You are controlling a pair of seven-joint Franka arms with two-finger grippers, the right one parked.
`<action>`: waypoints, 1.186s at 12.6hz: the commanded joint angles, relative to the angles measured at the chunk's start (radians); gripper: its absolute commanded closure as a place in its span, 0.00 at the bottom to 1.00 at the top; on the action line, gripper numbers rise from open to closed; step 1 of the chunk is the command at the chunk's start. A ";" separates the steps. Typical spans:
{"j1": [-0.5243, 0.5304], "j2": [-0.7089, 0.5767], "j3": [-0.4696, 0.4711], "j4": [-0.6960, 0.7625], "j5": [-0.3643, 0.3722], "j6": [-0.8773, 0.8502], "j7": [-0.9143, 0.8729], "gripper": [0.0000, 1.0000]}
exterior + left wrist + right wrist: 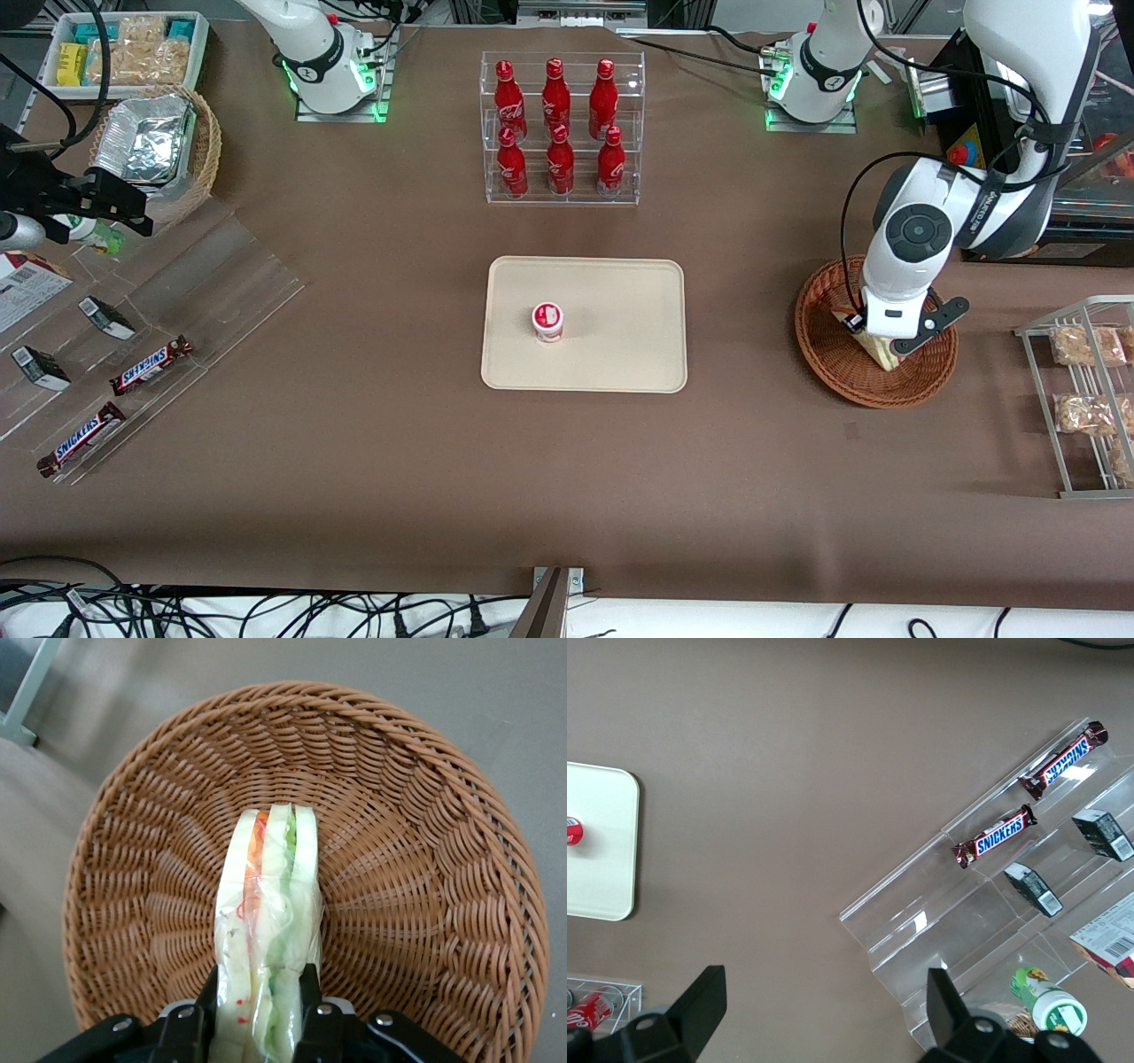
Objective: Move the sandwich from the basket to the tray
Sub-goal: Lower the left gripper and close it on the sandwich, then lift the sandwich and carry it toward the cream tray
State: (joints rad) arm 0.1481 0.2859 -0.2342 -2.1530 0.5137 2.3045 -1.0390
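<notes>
The sandwich [270, 921], a wrapped wedge of pale bread with orange and green filling, stands on edge inside the round reddish-brown wicker basket [425, 859]. My left gripper [262, 1005] is shut on the sandwich, one black finger pressed against each bread face. In the front view the gripper [877, 341] reaches down into the basket [837, 377] at the working arm's end of the table, and a pale corner of the sandwich [880, 353] shows below it. The cream tray [620, 328] lies mid-table and carries a small red-and-white cup [547, 322].
A clear rack of red bottles [558, 124] stands farther from the front camera than the tray. A wire rack with bagged snacks [1085, 390] sits beside the basket toward the table's edge. Clear stepped shelves with Snickers bars [151, 365] lie toward the parked arm's end.
</notes>
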 commanded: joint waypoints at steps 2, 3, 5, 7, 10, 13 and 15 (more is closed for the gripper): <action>-0.001 -0.025 -0.030 0.169 -0.154 -0.239 0.250 0.63; -0.005 -0.025 -0.031 0.211 -0.173 -0.305 0.301 0.63; -0.004 -0.028 -0.066 0.261 -0.192 -0.371 0.374 0.63; -0.007 -0.021 -0.130 0.320 -0.204 -0.457 0.404 0.64; -0.005 -0.025 -0.245 0.366 -0.279 -0.471 0.436 0.64; -0.010 -0.016 -0.362 0.395 -0.368 -0.456 0.415 0.64; -0.030 0.001 -0.414 0.401 -0.400 -0.397 0.375 0.64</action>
State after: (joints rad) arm 0.1247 0.2590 -0.6091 -1.7799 0.1455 1.8801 -0.6492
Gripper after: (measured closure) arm 0.634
